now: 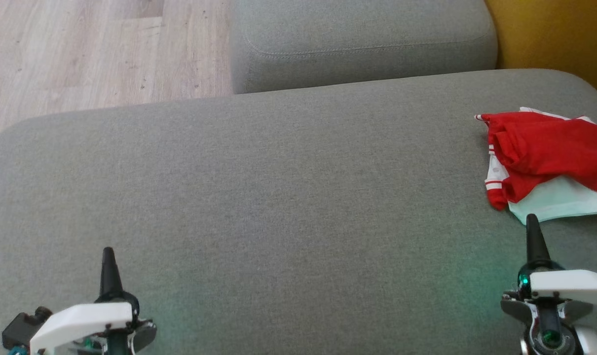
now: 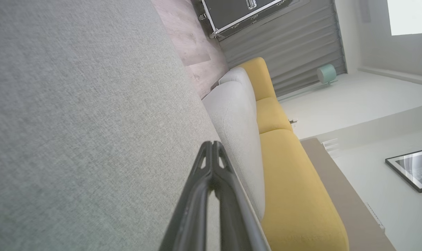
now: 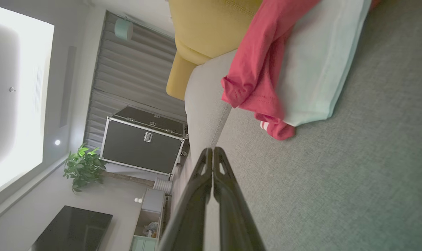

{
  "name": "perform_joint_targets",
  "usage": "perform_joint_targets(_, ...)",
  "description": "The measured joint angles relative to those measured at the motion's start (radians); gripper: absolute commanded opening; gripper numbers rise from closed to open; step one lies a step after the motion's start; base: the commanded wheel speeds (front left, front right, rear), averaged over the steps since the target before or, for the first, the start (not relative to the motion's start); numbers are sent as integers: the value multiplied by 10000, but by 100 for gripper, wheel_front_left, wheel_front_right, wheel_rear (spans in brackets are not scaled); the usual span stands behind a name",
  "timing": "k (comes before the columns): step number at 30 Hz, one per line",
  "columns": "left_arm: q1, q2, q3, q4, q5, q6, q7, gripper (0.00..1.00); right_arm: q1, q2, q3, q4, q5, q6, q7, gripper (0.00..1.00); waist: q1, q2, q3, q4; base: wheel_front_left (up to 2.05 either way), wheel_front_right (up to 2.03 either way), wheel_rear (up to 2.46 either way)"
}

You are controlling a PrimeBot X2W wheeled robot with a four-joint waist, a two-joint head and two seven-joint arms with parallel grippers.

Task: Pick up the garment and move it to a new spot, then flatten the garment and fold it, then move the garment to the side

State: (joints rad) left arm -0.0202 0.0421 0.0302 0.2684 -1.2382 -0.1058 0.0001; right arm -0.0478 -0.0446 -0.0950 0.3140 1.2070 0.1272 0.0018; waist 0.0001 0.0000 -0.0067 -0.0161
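Note:
A crumpled red and white garment (image 1: 545, 162) lies on the grey cushion (image 1: 279, 197) near its far right edge; the right wrist view shows the garment (image 3: 287, 66) as red folds over a pale panel. My right gripper (image 1: 532, 219) is shut and empty, its tip just short of the garment's near hem. In the right wrist view its fingers (image 3: 212, 153) press together, pointing past the garment's left side. At the lower left my left gripper (image 1: 108, 252) is shut too, holding nothing, far from the garment. Its closed fingers (image 2: 212, 146) hover over bare cushion.
A second grey cushion (image 1: 362, 39) sits behind the first. Wooden floor (image 1: 81, 49) lies at the far left and a yellow sofa part (image 1: 555, 34) at the far right. A dark metal-edged case (image 3: 141, 143), a plant (image 3: 82, 167) and a dark screen (image 3: 71, 226) stand in the room.

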Motion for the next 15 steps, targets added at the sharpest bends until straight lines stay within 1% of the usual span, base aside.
perform_joint_targets(15, -156, 0, 159, 25, -1478, -59, 441, 0, -35, 0, -144, -107, 1572, 0, 441, 0, 0, 0, 40, 66, 0, 0, 0)
